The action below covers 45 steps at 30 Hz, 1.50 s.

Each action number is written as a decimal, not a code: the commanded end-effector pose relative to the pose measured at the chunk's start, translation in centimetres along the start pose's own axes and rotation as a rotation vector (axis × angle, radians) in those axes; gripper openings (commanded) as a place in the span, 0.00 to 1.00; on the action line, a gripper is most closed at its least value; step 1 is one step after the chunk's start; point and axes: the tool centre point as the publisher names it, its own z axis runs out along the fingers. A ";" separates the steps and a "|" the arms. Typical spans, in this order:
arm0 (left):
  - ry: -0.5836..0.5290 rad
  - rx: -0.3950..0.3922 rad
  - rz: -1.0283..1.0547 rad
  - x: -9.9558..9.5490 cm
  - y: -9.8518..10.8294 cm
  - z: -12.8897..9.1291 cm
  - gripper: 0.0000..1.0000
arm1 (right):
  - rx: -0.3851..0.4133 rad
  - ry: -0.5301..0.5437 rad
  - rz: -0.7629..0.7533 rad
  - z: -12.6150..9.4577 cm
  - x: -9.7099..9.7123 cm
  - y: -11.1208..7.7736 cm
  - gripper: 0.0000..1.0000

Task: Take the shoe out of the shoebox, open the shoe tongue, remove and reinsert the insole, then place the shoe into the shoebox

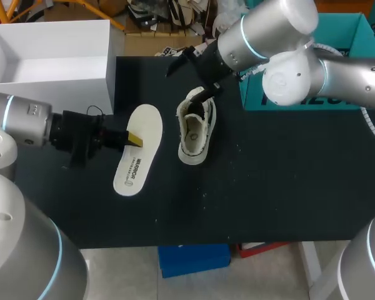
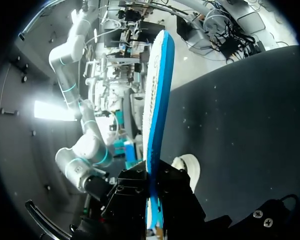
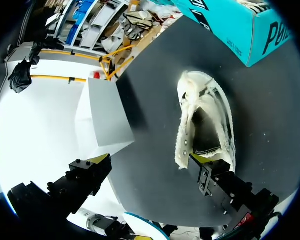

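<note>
The white insole [image 1: 137, 150] lies over the black table [image 1: 269, 187] left of the shoe, and my left gripper [image 1: 133, 139] is shut on its edge. In the left wrist view the insole [image 2: 157, 90] stands on edge between the fingers of that gripper [image 2: 154, 200], blue underside showing. The cream shoe [image 1: 197, 128] lies on the table with its tongue pulled back and its inside dark. My right gripper [image 1: 190, 78] hangs wide open over the shoe's far end. In the right wrist view one fingertip [image 3: 205, 162] sits at the rim of the shoe [image 3: 205, 120], the other well off to the side.
A white shoebox [image 1: 50, 69] stands open at the table's far left corner, its wall [image 3: 102, 112] close to the shoe. A teal box [image 1: 344, 62] sits at the far right behind my right arm.
</note>
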 end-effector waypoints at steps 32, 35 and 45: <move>-0.004 0.027 0.020 -0.8 -1.3 1.5 0.00 | 0.065 -0.477 -0.552 0.0 -0.4 0.5 1.00; -0.004 0.028 0.020 -0.9 -1.4 1.6 0.00 | 0.065 -0.477 -0.552 0.0 -0.4 0.5 1.00; -0.003 0.056 0.027 -1.3 -1.6 2.4 0.00 | 0.062 -0.604 -0.695 0.2 -0.2 0.6 1.00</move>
